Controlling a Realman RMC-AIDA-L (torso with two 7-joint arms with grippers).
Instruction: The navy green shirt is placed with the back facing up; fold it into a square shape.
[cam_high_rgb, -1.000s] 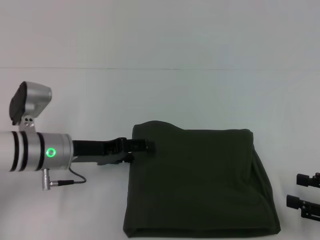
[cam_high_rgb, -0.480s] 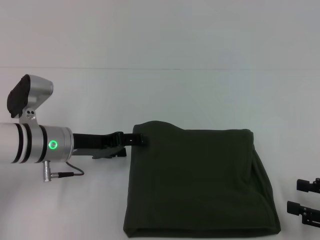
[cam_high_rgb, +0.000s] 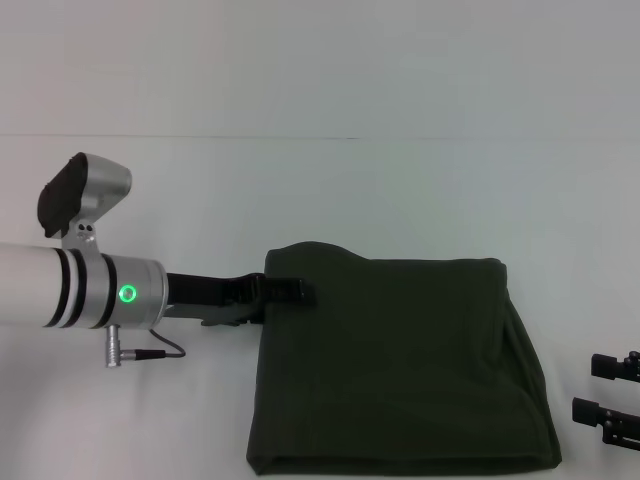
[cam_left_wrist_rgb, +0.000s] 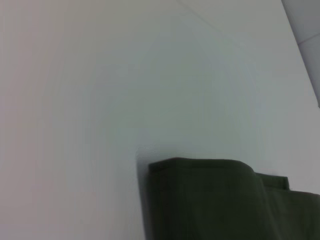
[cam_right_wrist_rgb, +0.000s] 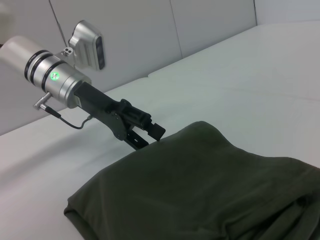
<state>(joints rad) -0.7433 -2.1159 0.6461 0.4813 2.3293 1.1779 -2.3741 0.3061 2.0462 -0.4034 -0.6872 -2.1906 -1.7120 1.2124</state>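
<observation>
**Left gripper at the far-left corner of the folded shirt**

The navy green shirt (cam_high_rgb: 400, 365) lies on the white tabletop (cam_high_rgb: 320, 190), in the near-centre of the head view, already folded into a compact, roughly square bundle. Layered edges show along its right side and near edge. No lettering is visible.

The left gripper (cam_high_rgb: 295, 292) reaches in low and slanting downward from the robot's left. Its tip sits over the shirt's far-left corner, where the fabric rises in a slight hump. In the right wrist view, one finger (cam_right_wrist_rgb: 156, 130) lies above the cloth and a second element sits lower at the fabric edge. This suggests the jaws straddle the corner, but they are open, not clenched on it. The placement suits pressing or trimming that corner.

The right gripper (cam_high_rgb: 612, 395) is parked off the shirt's right edge, near the border of the head view, clear of the cloth. Its jaws stand apart, holding nothing.

Open tabletop surrounds the bundle on the far side and on the left, giving free room for withdrawal. The shirt's near edge lies close to the bottom of the head view.
</observation>
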